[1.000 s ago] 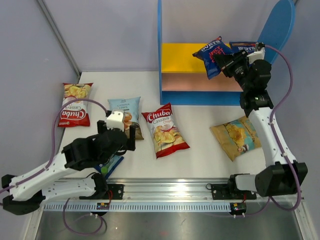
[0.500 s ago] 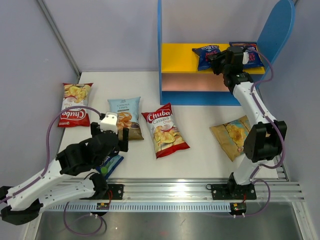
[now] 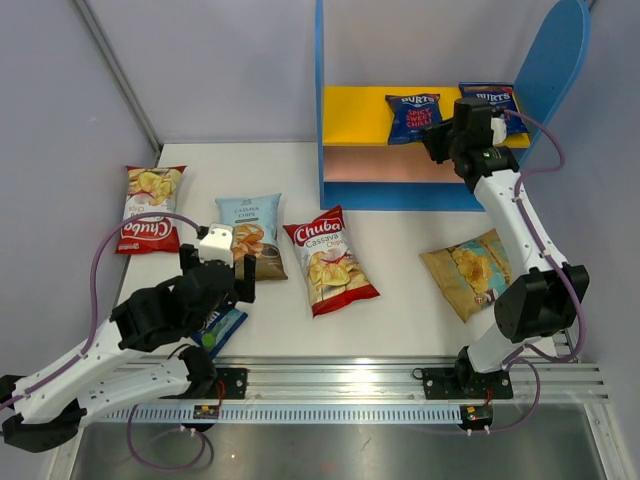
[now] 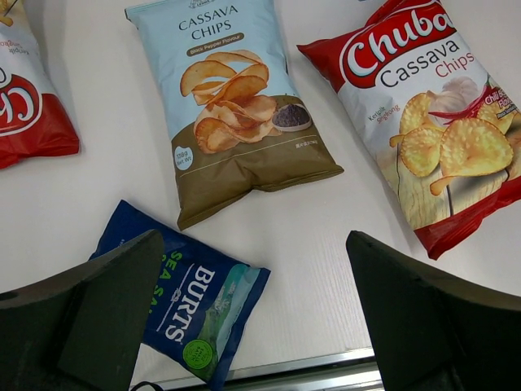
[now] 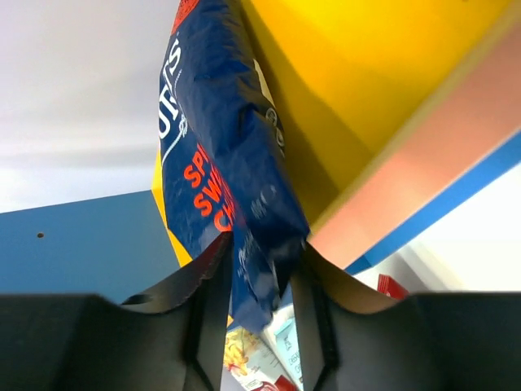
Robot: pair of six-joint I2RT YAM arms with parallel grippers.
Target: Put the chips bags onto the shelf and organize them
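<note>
Enclosing the white tabletop [image 3: 400,300], pale grey walls [image 3: 220,60] back the shelf [image 3: 327,100]. Right jaws pinch the spicy Burts bag [image 3: 413,115] on its yellow board [image 3: 355,115]; left jaws gape wide above the sea-salt Burts bag [image 4: 191,309].

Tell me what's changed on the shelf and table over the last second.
The right tool carried the glossy dark blue Burts spicy chips bag from mid-air down onto the yellow upper shelf board, still pinching its edge. The open left tool drew back slightly. The other six bags stayed put.
</note>
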